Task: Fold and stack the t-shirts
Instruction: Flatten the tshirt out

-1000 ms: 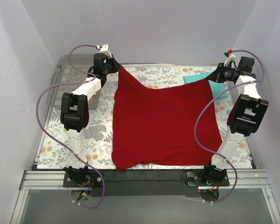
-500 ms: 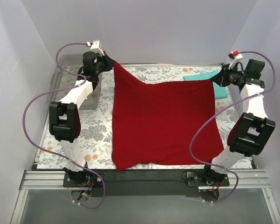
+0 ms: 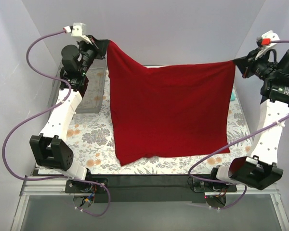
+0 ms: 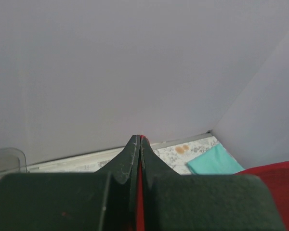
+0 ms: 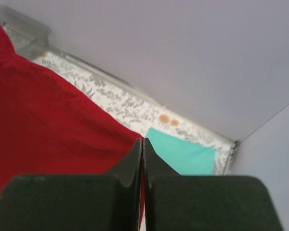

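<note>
The dark red t-shirt hangs spread like a curtain, and its lower edge rests on the floral mat. My left gripper is shut on its upper left corner, and a red strip shows between the closed fingers. High on the right, my right gripper is shut on the upper right corner, where red cloth runs into the closed tips. The teal t-shirt lies flat at the far right corner of the mat. It also shows in the left wrist view and is nearly all hidden in the top view.
A clear plastic tray stands at the back left, just beside the hanging shirt. White walls close in the back and both sides. Both arms reach high, with purple cables looping beside them. The black base rail runs along the near edge.
Both grippers have risen and moved apart with the red shirt's far corners. The shirt lay nearly flat on the mat and now hangs upright between them.
</note>
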Robot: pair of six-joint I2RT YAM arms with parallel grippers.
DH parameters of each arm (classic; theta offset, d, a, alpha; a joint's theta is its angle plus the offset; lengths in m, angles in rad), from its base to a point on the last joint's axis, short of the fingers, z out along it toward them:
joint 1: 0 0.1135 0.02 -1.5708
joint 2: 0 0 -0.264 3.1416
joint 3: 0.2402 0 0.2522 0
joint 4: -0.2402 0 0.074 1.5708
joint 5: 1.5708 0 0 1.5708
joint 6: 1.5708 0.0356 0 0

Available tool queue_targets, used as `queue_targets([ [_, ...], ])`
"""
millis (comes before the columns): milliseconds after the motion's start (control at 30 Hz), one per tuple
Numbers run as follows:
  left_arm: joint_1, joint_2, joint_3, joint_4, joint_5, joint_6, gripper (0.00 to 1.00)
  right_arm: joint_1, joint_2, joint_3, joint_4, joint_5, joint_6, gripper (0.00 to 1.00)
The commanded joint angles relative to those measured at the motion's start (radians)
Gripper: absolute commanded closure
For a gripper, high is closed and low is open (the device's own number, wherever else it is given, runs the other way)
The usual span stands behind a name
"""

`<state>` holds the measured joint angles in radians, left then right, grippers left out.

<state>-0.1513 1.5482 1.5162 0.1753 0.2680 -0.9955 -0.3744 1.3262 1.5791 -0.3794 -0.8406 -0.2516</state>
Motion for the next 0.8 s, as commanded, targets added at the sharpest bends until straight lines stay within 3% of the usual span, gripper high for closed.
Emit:
queue_targets([
  [0, 0.010, -0.103, 0.107, 0.004, -0.041, 0.005, 1.00, -0.027, -0.064, 0.148, 0.011, -0.006, 0.043, 0.99],
  [133, 0.010, -0.143, 0.244, -0.005, -0.078, 0.011, 1.00, -0.060, -0.074, 0.303, 0.011, -0.009, 0.124, 0.99],
  [400, 0.010, -0.252, 0.361, 0.085, -0.145, -0.005, 1.00, -0.095, -0.073, 0.582, 0.059, 0.072, 0.245, 0.99],
  [533, 0.010, -0.356, 0.296, 0.180, -0.184, 0.020, 1.00, -0.095, -0.096, 0.674, 0.089, 0.145, 0.285, 0.99],
  [767, 0.010, -0.494, 0.131, 0.282, -0.187, 0.024, 1.00, -0.095, -0.134, 0.674, 0.094, 0.205, 0.282, 0.99],
])
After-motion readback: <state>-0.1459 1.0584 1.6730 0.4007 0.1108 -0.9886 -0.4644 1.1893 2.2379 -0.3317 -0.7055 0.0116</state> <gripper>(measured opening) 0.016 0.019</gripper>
